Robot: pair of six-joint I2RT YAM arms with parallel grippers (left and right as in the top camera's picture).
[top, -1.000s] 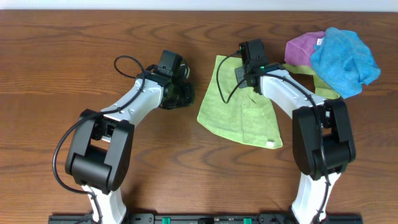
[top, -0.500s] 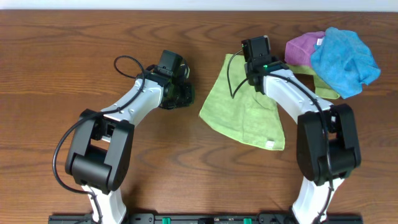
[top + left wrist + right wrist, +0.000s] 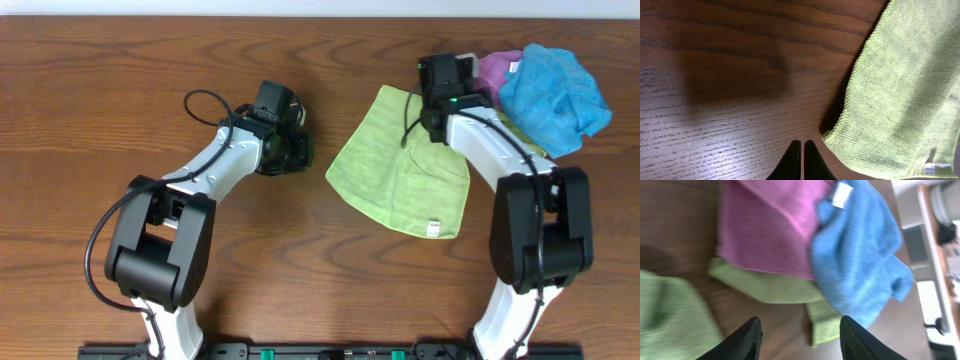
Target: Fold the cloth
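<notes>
Seemingly flat lime-green cloth, white corner tag; left claw closed, right claw agape, both empty.

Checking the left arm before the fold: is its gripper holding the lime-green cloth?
No, the left gripper is shut and empty, its tips just short of the cloth.

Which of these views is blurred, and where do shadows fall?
Right wrist: soft and smeared throughout, the blue cloth and purple cloth without weave detail. Left wrist: sharp, the cloth showing its weave, a broad shadow on the table. Overhead: sharp, evenly lit, no glare.
</notes>
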